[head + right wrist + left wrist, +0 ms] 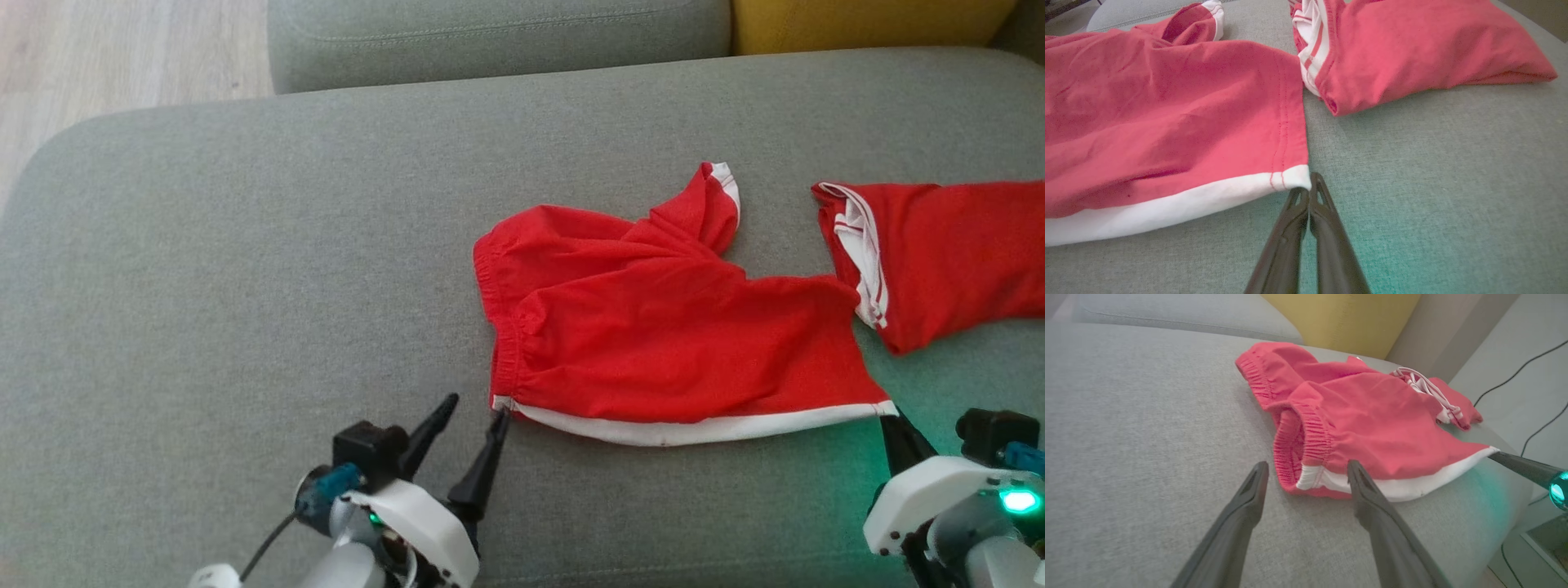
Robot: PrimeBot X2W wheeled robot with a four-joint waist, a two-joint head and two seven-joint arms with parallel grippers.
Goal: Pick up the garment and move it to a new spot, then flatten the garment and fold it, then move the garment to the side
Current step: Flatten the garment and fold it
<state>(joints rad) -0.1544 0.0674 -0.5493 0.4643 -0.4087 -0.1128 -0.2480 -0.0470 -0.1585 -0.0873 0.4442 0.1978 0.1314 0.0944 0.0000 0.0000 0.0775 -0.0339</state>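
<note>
The garment [653, 327], red shorts with a white hem band and a gathered waistband, lies crumpled on the grey sofa seat [245, 286]. One leg [702, 204] is bunched up at its far side. My left gripper [476, 407] is open, its fingers astride the waistband's near corner [1310, 479] without pinching it. My right gripper [888, 418] is shut, with its tips [1309, 181] pinching the white hem corner [1290, 179] at the garment's near right end. The left wrist view shows that gripper's dark finger [1515, 463] meeting the same corner.
A second red piece with white stripes [947, 253] lies just right of the garment, almost touching it [1412, 53]. A grey back cushion [498, 33] and a yellow cushion [865, 20] stand behind. Wooden floor [122, 49] lies beyond the seat's left end. Cables [1515, 375] run on the floor.
</note>
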